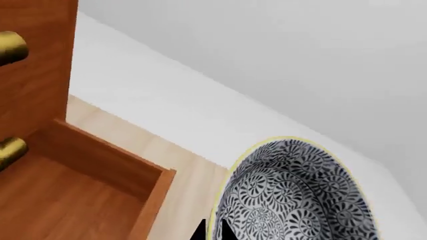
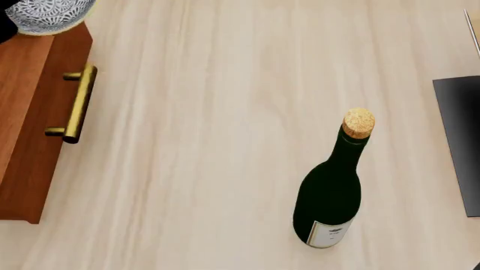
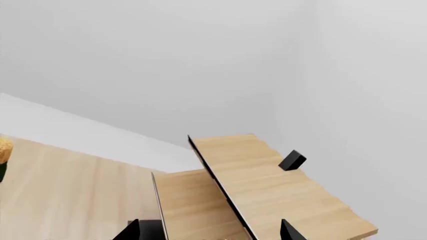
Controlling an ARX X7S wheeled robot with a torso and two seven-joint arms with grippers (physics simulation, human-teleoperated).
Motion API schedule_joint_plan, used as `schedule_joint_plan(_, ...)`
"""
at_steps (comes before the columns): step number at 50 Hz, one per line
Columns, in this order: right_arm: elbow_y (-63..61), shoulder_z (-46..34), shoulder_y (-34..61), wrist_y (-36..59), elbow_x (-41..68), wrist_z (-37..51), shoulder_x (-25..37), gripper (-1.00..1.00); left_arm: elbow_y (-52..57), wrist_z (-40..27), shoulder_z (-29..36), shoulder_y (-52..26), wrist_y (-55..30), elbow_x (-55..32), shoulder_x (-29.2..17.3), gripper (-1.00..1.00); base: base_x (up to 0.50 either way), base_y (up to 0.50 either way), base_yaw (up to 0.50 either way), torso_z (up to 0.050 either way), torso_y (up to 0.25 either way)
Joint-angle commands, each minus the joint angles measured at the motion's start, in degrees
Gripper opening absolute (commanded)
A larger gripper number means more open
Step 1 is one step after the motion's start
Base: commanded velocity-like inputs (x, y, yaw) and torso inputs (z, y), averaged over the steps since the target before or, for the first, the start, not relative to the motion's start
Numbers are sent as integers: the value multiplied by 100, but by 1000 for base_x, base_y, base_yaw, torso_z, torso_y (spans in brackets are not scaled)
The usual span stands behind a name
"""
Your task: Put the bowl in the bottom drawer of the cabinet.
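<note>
The bowl, blue-grey floral with a pale rim, hangs tipped on its side in the left wrist view. My left gripper is shut on its rim, one dark fingertip on each side of the edge. Beside the bowl lies the bottom drawer, pulled out of the reddish-brown cabinet, its inside bare. From the head, the bowl shows at the top left, above the far end of the drawer front with its brass handle. My right gripper is open on nothing.
A dark green corked bottle stands upright on the pale wooden surface, right of the drawer. A black base reaches in from the right edge. A pale wooden rack lies under the right gripper. Brass handles stick out from the cabinet front.
</note>
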Motion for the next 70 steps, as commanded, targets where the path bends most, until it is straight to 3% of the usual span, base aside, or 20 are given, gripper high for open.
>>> schedule_joint_plan(1, 0, -28, 3, -4, -27, -58, -44, 100, -1165, -276, -634, -77, 665, 193, 261, -100, 0, 0, 0, 0, 0)
schedule_joint_plan(13, 0, 203, 2, 138, -81, -545, -477, 100, -1644, -731, -1133, 10, 1302, 418, 361, -100, 0, 0, 0, 0, 0)
schedule_joint_plan(22, 0, 193, 2, 124, -71, -533, -438, 100, -1772, -1072, -1357, 235, 1719, 689, 380, -100, 0, 0, 0, 0, 0)
schedule_joint_plan(35, 0, 419, 2, 219, -20, -860, -663, 100, -2388, -1181, -1545, 504, 2470, 1223, 392, -100, 0, 0, 0, 0, 0)
schedule_joint_plan(64, 0, 252, 1, 144, -23, -652, -465, 100, -4419, -409, -1568, 771, 3272, 1595, 469, -100, 1, 2, 3, 0, -2)
schedule_joint_plan(69, 0, 227, 1, 131, -25, -633, -462, 100, -4239, -278, -1517, 842, 3214, 1535, 467, -100, 2, 7, 7, 0, -9)
schedule_joint_plan(70, 0, 202, 1, 125, -22, -594, -425, 100, -4103, -238, -1509, 872, 3142, 1467, 472, 100, 12, 7, 7, 0, 0)
